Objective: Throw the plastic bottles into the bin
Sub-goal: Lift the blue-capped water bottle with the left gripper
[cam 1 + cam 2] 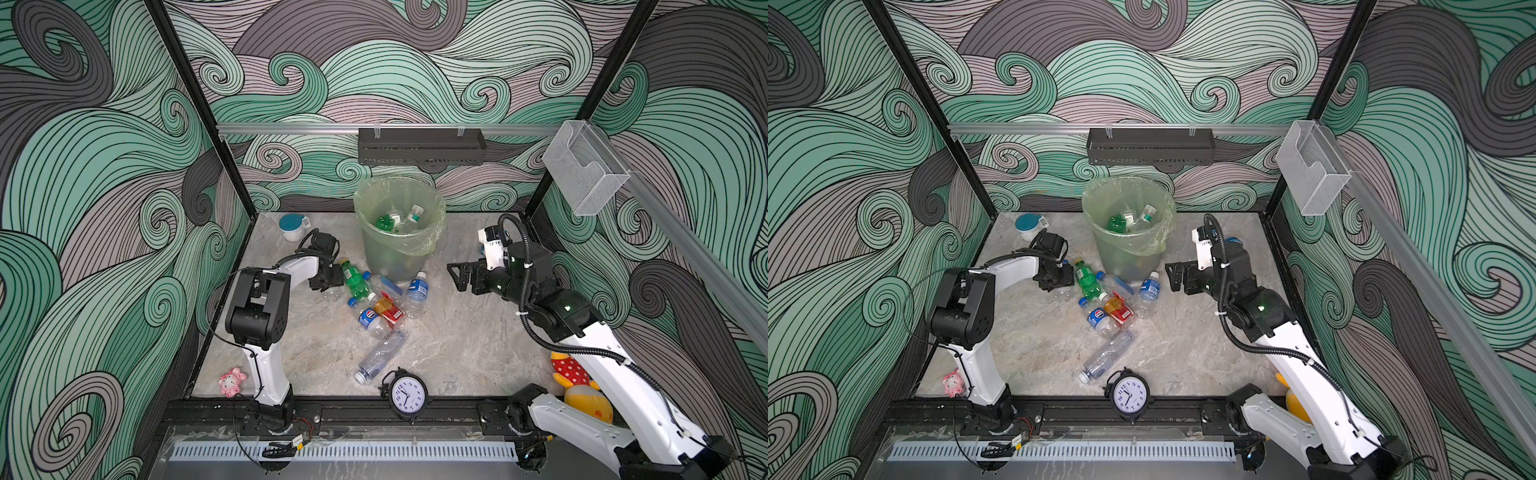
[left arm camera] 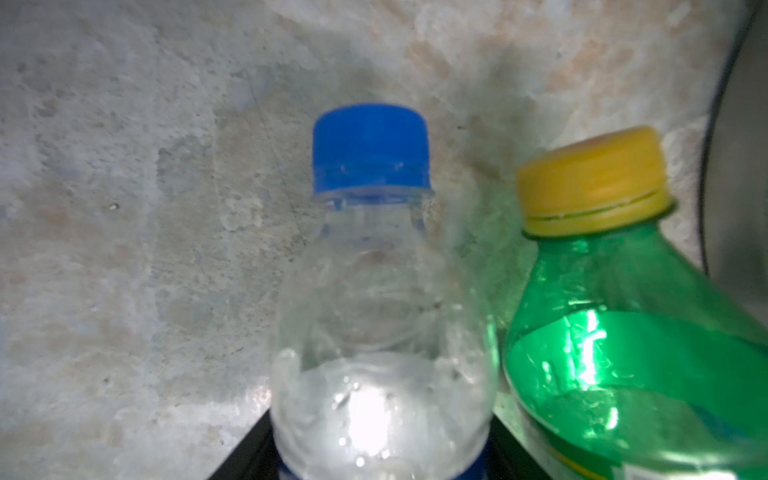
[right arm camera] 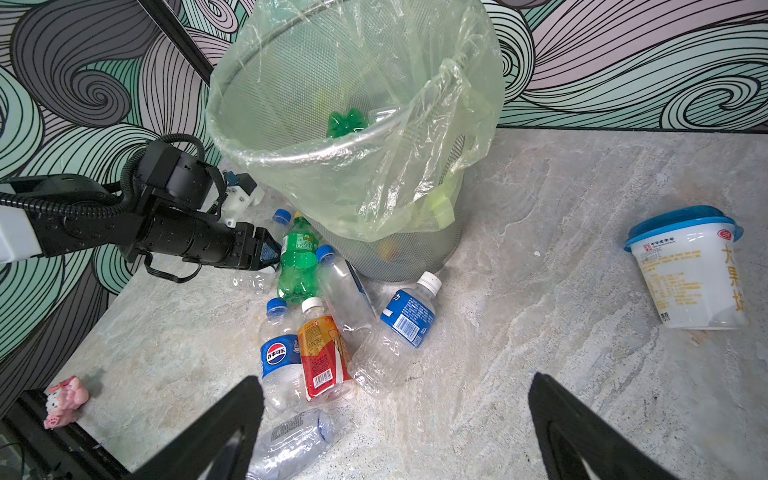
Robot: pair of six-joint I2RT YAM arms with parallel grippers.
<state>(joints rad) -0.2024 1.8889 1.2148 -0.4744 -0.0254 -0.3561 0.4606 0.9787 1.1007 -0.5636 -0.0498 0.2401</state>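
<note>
My left gripper [image 1: 328, 286] is low on the table, left of the bin [image 1: 386, 257]. It is shut on a clear blue-capped bottle [image 2: 374, 332] that lies between its black fingers [image 2: 249, 449]. A green yellow-capped bottle [image 2: 623, 353] lies right beside it. Several more plastic bottles are heaped in front of the bin: a Pepsi-labelled one [image 1: 370, 320], a red-labelled amber one [image 1: 388, 309], a blue-labelled one [image 1: 417, 291] and a long clear one [image 1: 380, 357]. Bottles also lie inside the bag-lined bin [image 3: 332, 174]. My right gripper [image 1: 455, 276] hovers open to the right of the bin, holding nothing.
A black alarm clock [image 1: 407, 395] stands at the front edge. A pink toy [image 1: 232, 382] sits front left, a teal-lidded cup [image 1: 293, 226] back left and a blue-lidded tub [image 3: 690, 270] right of the bin. A plush toy [image 1: 577, 386] lies under the right arm.
</note>
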